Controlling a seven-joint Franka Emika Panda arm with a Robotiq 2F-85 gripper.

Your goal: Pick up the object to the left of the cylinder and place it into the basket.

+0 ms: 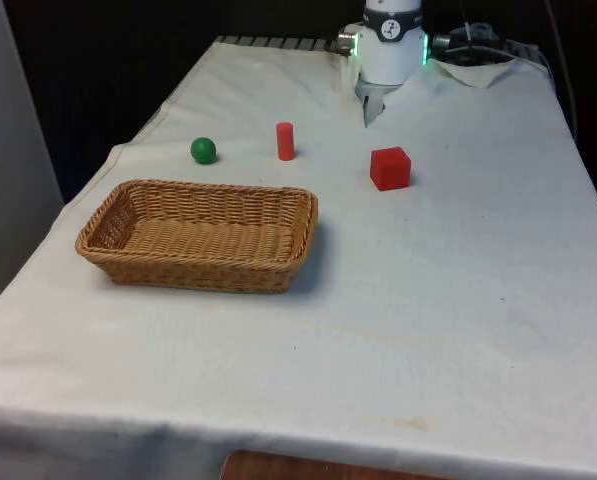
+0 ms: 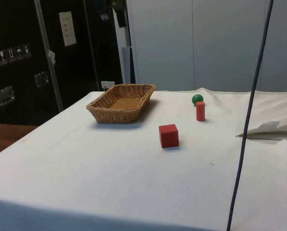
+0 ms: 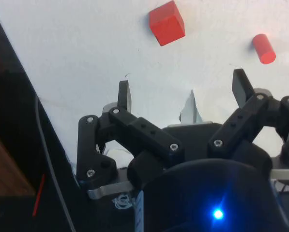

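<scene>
On my feed a green ball (image 1: 204, 150) sits at the front view's left of an upright red cylinder (image 1: 285, 141), with a red cube (image 1: 390, 168) to its right. The wicker basket (image 1: 128, 250) lies nearer the camera, apparently holding nothing. All rest on the white cloth (image 1: 428, 320).

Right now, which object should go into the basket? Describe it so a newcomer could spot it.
Start at the wicker basket. Just beyond its far rim, three small things stand in a row. The green ball is on the front view's left end, the only round, non-red one, beside the red cylinder.
</scene>
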